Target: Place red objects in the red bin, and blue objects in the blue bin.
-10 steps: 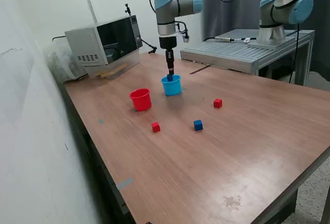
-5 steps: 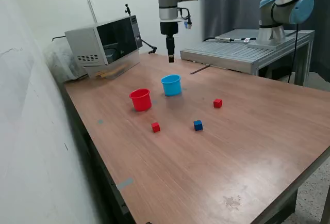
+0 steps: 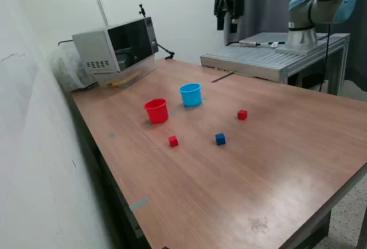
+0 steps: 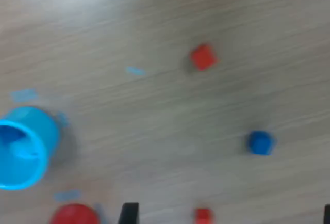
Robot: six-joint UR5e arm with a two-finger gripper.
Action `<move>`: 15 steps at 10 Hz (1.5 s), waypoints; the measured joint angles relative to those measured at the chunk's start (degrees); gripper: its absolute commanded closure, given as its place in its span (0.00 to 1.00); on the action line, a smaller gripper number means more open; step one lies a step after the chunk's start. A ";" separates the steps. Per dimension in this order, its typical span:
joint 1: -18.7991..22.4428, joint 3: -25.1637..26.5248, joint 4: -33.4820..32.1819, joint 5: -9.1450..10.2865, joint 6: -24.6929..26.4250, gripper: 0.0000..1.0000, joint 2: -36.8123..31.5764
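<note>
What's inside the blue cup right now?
In the wrist view, the light-blue cup shows a darker blue patch inside, possibly a blue cube, but blur prevents certainty. In the exterior view, the cup wall hides its interior.

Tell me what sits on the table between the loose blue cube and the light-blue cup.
Nothing. In the exterior view, only bare wooden tabletop runs from the small dark-blue cube to the round light-blue plastic cup. The wrist view shows the same.

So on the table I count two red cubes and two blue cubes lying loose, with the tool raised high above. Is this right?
Not quite: only one blue cube lies loose. The exterior view shows it with two red cubes on the table; the tool is indeed raised high.
</note>
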 measured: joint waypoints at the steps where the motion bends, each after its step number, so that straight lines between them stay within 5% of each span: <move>1: 2.86 -2.04 0.68 0.03 2.32 0.00 0.55; 7: 6.12 -15.50 -1.85 -0.06 14.05 0.00 17.58; 11: 7.02 -19.09 -6.72 -0.84 15.10 0.00 31.17; 15: 7.08 -19.59 -8.15 -1.63 15.15 0.00 36.26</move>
